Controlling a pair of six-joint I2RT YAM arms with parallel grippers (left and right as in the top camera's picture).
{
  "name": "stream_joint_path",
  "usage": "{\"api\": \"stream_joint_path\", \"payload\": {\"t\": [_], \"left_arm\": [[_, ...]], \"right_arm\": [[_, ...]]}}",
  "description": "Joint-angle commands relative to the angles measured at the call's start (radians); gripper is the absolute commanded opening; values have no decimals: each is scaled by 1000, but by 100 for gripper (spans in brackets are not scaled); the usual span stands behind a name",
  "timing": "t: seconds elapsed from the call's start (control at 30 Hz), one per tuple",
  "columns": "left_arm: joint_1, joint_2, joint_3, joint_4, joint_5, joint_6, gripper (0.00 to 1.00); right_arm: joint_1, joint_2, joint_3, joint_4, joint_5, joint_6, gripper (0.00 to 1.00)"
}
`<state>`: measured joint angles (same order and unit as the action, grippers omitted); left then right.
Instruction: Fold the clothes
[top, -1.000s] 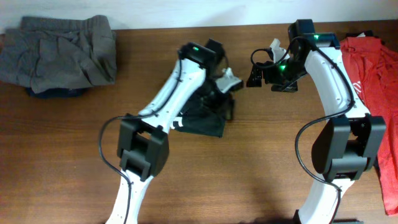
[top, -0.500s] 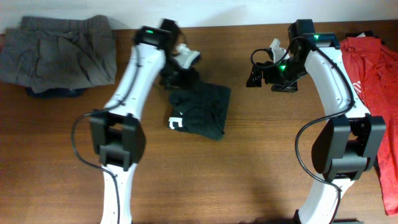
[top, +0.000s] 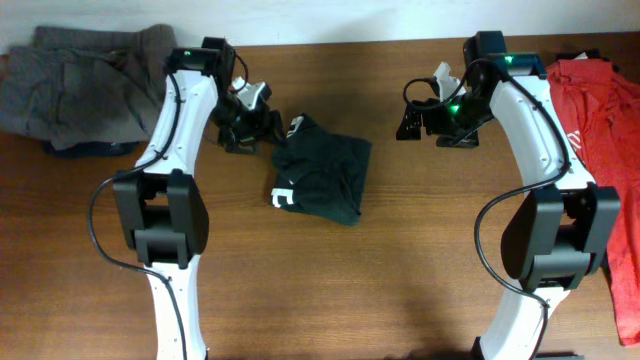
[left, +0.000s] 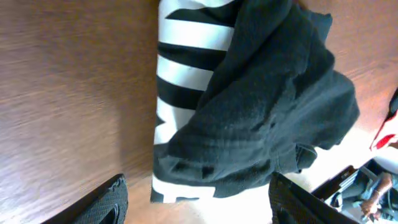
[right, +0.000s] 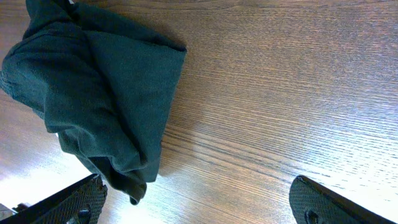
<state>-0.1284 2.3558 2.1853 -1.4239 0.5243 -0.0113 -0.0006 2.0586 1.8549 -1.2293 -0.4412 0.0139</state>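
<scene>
Black T-shirt (top: 322, 180) in a crumpled folded bundle on the table (top: 420, 260), just right of the left pincer (top: 255, 130), spread and empty, right pincer (top: 408, 120) spread wide, apparently hovering, bundle well to its left.

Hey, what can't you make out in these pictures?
White lettering on the black T-shirt: left wrist view, folds cover it, top edge crops it; unreadable.
Red T-shirt: overhead, cut by right edge.
Dark cloth under the grey garment: overhead, mostly buried; unidentifiable.
</scene>
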Motion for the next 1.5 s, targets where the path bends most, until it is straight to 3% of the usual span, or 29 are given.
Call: {"api": "stream_joint_path", "payload": {"t": [0.0, 0.27, 0.43, 0.5, 0.6, 0.7, 0.97, 1.47], "left_arm": [[-3, 0, -72, 48, 50, 27, 73], [-46, 1, -124, 117, 65, 26, 72], [-93, 1, -124, 130, 64, 26, 58], [-114, 1, -124, 134, 64, 26, 50], [-122, 0, -124, 141, 64, 26, 21], [-121, 0, -121, 150, 64, 22, 1], [-132, 0, 70, 201, 83, 14, 1], [-296, 1, 74, 306, 82, -23, 2]], "right_arm": [[-6, 10, -6, -1, 9, -9, 99], [-6, 10, -6, -1, 9, -9, 99], [-6, 10, -6, -1, 9, -9, 99], [-6, 10, -6, -2, 9, -9, 99], [-6, 10, -6, -6, 9, -9, 99], [-6, 10, -6, -6, 9, -9, 99], [-6, 10, -6, -6, 9, -9, 99], [-6, 10, -6, -12, 9, -9, 99]]}}
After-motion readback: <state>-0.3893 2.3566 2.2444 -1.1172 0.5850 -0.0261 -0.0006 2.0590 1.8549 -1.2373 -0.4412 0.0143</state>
